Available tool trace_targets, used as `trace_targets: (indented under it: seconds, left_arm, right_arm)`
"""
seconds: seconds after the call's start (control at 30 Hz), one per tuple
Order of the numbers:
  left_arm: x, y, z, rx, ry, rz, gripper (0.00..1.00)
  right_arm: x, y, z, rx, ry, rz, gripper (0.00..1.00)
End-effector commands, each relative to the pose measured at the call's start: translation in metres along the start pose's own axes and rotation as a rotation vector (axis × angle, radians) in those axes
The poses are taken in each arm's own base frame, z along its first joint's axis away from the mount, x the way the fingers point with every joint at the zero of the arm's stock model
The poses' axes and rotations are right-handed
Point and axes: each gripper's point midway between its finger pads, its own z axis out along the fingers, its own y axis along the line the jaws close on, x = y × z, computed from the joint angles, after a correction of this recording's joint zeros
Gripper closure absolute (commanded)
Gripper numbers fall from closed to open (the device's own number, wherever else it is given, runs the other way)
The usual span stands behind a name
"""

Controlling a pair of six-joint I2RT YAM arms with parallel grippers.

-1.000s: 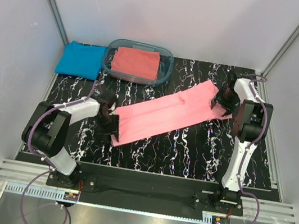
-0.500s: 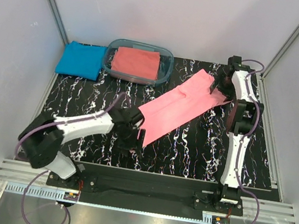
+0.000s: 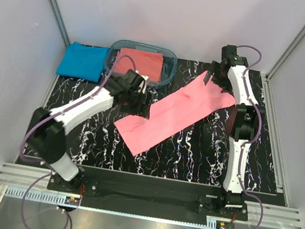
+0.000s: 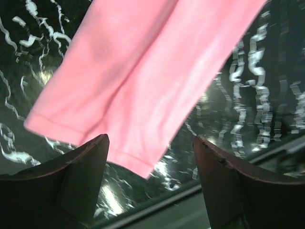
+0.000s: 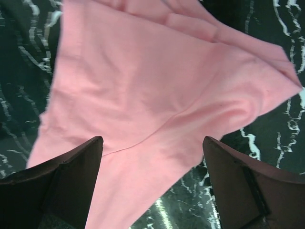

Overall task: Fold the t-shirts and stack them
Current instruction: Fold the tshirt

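Note:
The light pink t-shirt (image 3: 173, 109) lies as a long folded strip running diagonally across the table. It also shows in the left wrist view (image 4: 143, 71) and in the right wrist view (image 5: 157, 86). My left gripper (image 3: 140, 105) hovers open and empty over the strip's left edge, its jaws apart above the near hem (image 4: 150, 138). My right gripper (image 3: 211, 78) is open and empty above the strip's far right end (image 5: 152, 138). A folded bright blue t-shirt (image 3: 82, 61) lies at the far left. A folded coral-red t-shirt (image 3: 139, 63) lies in the tub.
The clear bluish plastic tub (image 3: 172, 65) stands at the back, just behind my left gripper. White walls and metal frame posts close in the table on three sides. The table's front edge (image 4: 190, 200) shows below the left jaws.
My left gripper has let go of the pink strip's near end and swung back towards the tub. The near end now lies flat. My right gripper has moved back and left.

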Motion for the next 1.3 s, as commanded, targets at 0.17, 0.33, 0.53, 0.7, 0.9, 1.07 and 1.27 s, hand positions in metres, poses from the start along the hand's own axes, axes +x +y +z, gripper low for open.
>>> trace_targets:
  seconds: [0.17, 0.33, 0.53, 0.7, 0.9, 1.07, 1.27]
  left_arm:
    - [-0.026, 0.019, 0.055, -0.084, 0.037, 0.255, 0.22]
    - [-0.016, 0.032, 0.077, -0.115, 0.078, 0.294, 0.22]
    - [0.02, 0.046, 0.1, -0.129, 0.203, 0.258, 0.22]
    - [0.064, 0.041, 0.114, -0.13, 0.341, 0.195, 0.22]
    - [0.1, 0.004, 0.112, -0.078, 0.446, 0.185, 0.23]
    - [0.122, -0.039, 0.107, 0.053, 0.496, 0.108, 0.23]
    - [0.112, -0.1, 0.094, 0.292, 0.438, 0.033, 0.23]
  right_arm:
    - [0.009, 0.037, 0.009, -0.012, -0.007, 0.049, 0.07]
    - [0.02, 0.035, 0.029, 0.072, -0.005, 0.04, 0.08]
    - [0.025, 0.033, 0.051, 0.125, -0.021, -0.021, 0.09]
    - [0.018, 0.043, 0.062, 0.11, -0.048, -0.114, 0.08]
    - [0.007, 0.076, 0.066, 0.01, -0.116, -0.211, 0.09]
    - [0.007, 0.091, 0.078, -0.064, -0.12, -0.215, 0.11]
    - [0.004, 0.119, 0.071, -0.2, -0.128, -0.198, 0.13]
